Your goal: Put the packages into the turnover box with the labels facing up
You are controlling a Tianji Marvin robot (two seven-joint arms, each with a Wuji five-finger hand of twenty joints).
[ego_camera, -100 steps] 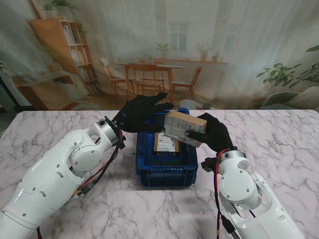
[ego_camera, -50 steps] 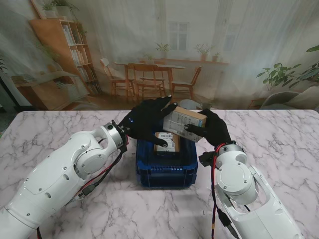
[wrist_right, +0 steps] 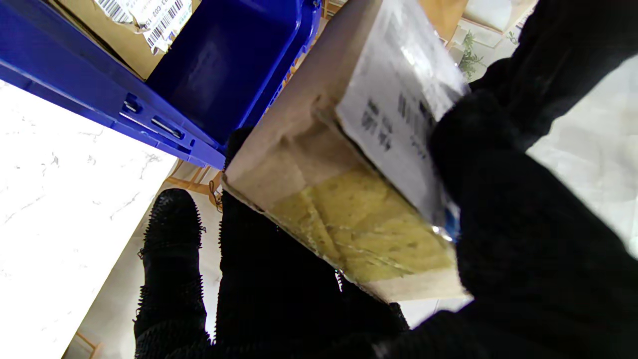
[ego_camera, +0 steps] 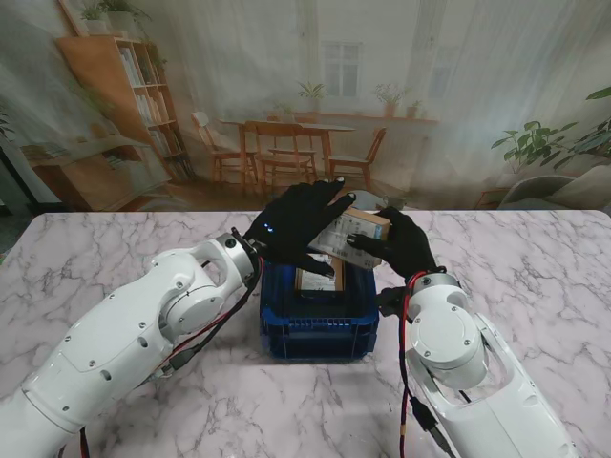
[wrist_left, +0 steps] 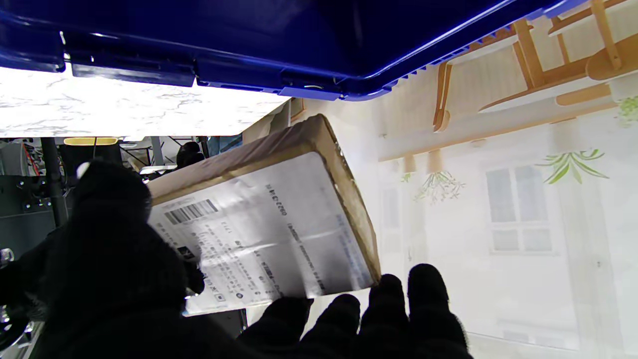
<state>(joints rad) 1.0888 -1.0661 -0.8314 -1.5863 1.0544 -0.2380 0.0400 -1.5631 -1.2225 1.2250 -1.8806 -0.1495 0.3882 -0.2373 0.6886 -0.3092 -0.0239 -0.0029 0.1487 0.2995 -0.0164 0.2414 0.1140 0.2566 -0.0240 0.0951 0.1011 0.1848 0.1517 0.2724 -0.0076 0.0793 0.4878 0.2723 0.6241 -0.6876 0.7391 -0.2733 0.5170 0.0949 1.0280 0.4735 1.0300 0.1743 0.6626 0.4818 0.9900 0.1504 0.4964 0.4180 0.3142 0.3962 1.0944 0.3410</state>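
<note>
Two packages you see | held one: brown cardboard box, white barcode label under glossy tape, above the blue turnover box at its 1 o'clock corner | right hand clamped on it | left hand fingers spread, touching its label face | second labelled package lies inside | white marble table, printed café backdrop at 12 o'clock.

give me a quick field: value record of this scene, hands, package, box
right hand: shut on held package
left hand: fingers spread, on the held package's top
held package: cardboard, label up, tilted, above the turnover box's far end
turnover box: blue, on marble table
second package: inside the box, label up
</note>
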